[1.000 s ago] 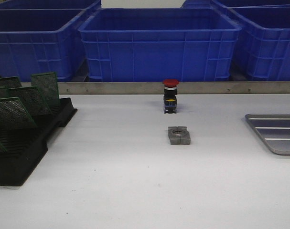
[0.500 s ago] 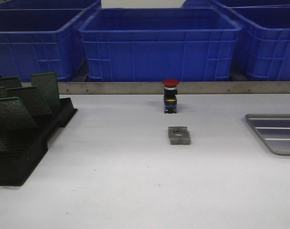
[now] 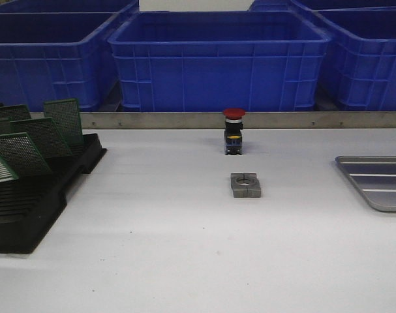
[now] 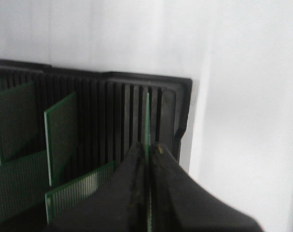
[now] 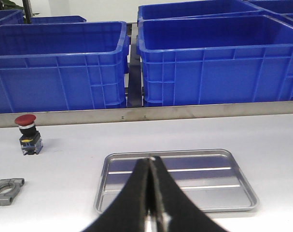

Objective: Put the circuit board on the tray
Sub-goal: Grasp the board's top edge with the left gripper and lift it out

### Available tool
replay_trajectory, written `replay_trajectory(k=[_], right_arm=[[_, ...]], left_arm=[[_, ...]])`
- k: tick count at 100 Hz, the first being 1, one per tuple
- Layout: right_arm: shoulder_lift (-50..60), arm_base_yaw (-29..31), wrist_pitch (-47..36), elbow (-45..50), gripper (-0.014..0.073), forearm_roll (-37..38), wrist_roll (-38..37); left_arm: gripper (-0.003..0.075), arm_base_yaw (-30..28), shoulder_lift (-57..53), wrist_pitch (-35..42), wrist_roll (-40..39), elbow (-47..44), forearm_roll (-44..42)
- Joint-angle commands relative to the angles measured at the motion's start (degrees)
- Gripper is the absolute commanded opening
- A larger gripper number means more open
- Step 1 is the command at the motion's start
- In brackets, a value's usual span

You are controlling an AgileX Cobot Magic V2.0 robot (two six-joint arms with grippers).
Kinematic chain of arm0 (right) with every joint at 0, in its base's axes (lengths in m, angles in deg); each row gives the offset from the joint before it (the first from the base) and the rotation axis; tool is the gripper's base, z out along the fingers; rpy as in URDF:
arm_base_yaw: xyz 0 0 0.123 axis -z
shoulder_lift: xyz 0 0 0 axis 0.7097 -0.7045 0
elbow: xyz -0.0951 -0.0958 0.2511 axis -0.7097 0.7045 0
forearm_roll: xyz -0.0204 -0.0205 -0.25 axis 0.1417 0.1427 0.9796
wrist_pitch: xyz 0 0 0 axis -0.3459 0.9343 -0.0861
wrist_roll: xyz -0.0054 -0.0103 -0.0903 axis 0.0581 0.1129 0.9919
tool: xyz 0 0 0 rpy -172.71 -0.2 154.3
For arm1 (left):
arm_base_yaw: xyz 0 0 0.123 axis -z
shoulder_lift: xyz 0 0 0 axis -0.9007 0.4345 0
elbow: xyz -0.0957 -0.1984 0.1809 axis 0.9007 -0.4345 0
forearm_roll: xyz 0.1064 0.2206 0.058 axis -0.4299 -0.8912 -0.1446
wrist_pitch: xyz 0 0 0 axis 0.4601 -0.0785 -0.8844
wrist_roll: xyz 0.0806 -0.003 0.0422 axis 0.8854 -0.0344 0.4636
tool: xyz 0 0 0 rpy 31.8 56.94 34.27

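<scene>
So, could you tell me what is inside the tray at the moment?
Nothing: the tray shows only its bare ribbed bottom. The right gripper covers a little of its near edge.

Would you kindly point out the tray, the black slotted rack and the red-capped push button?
tray (image 5: 185,176): right wrist view, ribbed bottom.
black slotted rack (image 4: 117,111): left wrist view, slotted ribs.
red-capped push button (image 3: 233,113): front view, red cap.

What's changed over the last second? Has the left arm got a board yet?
The nearest circuit board in the black rack appears to have shifted upward in the front view. The left gripper is shut on a board's edge. The other boards, red push button, metal clamp block and empty tray have not moved.
</scene>
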State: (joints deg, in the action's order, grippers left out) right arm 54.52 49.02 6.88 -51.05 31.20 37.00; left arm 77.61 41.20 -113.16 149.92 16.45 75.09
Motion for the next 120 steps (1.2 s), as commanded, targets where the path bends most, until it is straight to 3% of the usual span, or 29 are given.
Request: replay_trajectory(k=[1,34,44,76,92,120], right_arm=[[1.55,0.43,-3.99,-0.77,-0.0113,0.49,0.50],[1.55,0.43,-3.99,-0.77,-0.0113,0.49,0.50],[1.55,0.43,-3.99,-0.77,-0.0113,0.49,0.50],[1.44,0.43,-4.33,-2.36,-0.0113,0.44,0.50],[-1.84,0.43,6.99,-9.55,-0.0113,0.44,0.50],[-17.30,0.43,25.85,-22.25,-0.0113,-0.30,0.50]], left_arm=[[-0.0020,3.63,-2.22,1.19,-0.68,1.49,4.36],[-0.0020,15.42,0.58,11.09,-0.64,1.49,23.70],[-0.0020,18.21,2.03,11.75,3.51,1.49,28.56],[-0.0020,21.33,3.98,12.77,12.65,1.49,44.67],[-0.0020,21.33,3.98,12.66,12.80,1.49,45.56],[-0.0020,21.33,3.98,12.58,12.80,1.49,46.13]])
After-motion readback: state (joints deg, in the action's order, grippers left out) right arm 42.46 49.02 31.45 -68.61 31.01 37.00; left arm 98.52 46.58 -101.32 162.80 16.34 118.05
